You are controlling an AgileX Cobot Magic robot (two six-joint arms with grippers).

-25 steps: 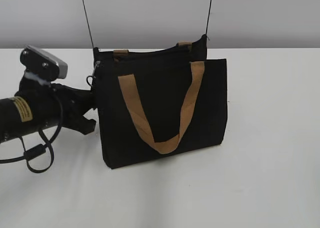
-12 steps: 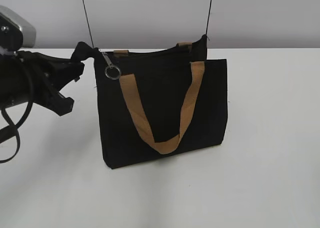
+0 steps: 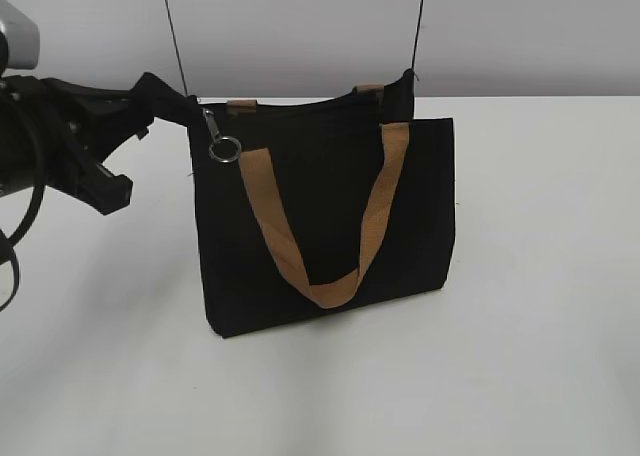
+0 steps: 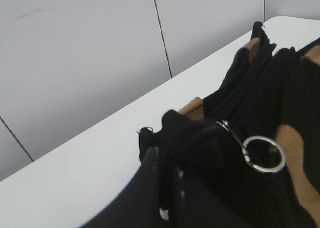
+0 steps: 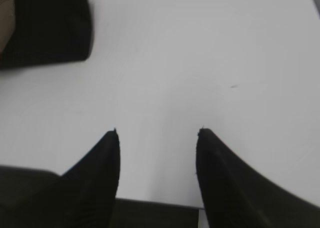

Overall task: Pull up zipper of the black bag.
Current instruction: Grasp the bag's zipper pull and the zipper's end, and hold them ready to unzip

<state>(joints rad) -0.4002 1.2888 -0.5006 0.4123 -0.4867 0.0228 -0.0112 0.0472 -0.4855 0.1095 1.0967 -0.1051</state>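
Exterior view: the black bag [image 3: 325,221] stands upright on a white table [image 3: 540,276], with two thin black cords [image 3: 174,36] behind it that rise out of frame from the table's back edge. A tan handle [image 3: 325,226] droops in a U across its front face. The left gripper [image 3: 160,101] reaches in from the left edge and meets the bag's upper left corner, where black fabric is drawn out toward it. The zipper [image 3: 215,131] sits at that same corner, its silver pull ring dangling just beside the handle's left end.

Left wrist view shows the dark fingers [image 4: 150,188] pressed together on the black fabric end of the zip track [image 4: 187,138], with the ring [image 4: 265,154] hanging free just past them, not touched by the fingers.

Right wrist view has the right gripper [image 5: 157,133] above bare table, its two fingertips set well apart with nothing between them; a corner of the bag [image 5: 47,25] shows at upper left, well clear of it.

Bare tabletop spreads to the bag's right and front; the left arm fills the space at the bag's left edge.
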